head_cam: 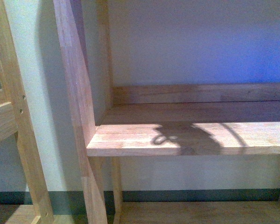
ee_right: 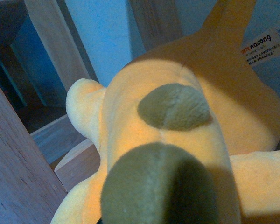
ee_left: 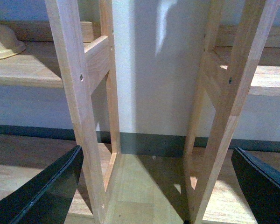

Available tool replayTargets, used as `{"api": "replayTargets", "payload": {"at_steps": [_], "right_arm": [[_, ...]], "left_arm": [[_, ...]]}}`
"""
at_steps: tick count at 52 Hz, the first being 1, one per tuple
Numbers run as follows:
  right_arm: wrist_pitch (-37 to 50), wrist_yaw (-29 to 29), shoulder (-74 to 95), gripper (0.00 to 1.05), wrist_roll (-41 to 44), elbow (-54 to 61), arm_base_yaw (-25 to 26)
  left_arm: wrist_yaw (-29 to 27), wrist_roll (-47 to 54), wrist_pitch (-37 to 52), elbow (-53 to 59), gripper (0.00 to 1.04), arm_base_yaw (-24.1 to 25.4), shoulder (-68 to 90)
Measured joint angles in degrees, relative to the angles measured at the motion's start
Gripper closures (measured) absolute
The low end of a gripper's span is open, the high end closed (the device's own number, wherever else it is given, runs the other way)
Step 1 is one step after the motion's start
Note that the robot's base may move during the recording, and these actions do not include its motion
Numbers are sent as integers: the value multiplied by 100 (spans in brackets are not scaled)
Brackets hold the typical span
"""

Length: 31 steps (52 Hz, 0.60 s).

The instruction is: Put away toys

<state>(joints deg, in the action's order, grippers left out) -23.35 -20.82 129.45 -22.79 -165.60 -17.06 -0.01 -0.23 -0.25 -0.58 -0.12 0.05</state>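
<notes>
The right pincer itself cannot be seen in its own wrist view, because the soft yellow-orange plush animal fills almost the whole picture. It sits so close to the camera that I think the right pincer is holding it, but I cannot tell for sure. The toy has grey-green fuzzy patches on its body. A small white paper tag with writing hangs near a pointed orange part. Behind the toy are pale wooden shelf posts and a blue-lit wall.

The left pincer is spread wide and holds nothing. Its two black fingers stand far apart, one on each side of the picture. Between them are two light wooden ladder-like shelf frames standing on a greenish-tan floor. On a shelf board to one side lies a pale yellow rounded thing, only partly in view.

The front view shows a bare light wooden shelf board with a dark shadow on it. No arm shows there.

What could go wrong: the toy is soft and round, so it could slip if the hold is loose. It could also bump a wooden post or the shelf edge, because it blocks the wrist camera. Set too near the edge, it might roll off.
</notes>
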Motion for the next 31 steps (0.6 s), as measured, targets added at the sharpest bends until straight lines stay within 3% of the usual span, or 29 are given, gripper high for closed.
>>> {"api": "replayTargets", "payload": {"at_steps": [17, 20, 21, 27, 31], "right_arm": [[52, -109, 66, 94, -35, -66, 4], [52, -103, 70, 81, -39, -66, 4], [57, -81, 70, 70, -33, -66, 4], [527, 7, -264, 45, -17, 671, 22], [691, 4, -455, 35, -9, 1010, 39]], "left_arm": [[0, 0, 0, 0, 6, 0, 0], [0, 0, 0, 0, 6, 0, 0], [0, 0, 0, 0, 6, 0, 0], [0, 0, 0, 0, 6, 0, 0], [-2, 0, 0, 0, 6, 0, 0]]}}
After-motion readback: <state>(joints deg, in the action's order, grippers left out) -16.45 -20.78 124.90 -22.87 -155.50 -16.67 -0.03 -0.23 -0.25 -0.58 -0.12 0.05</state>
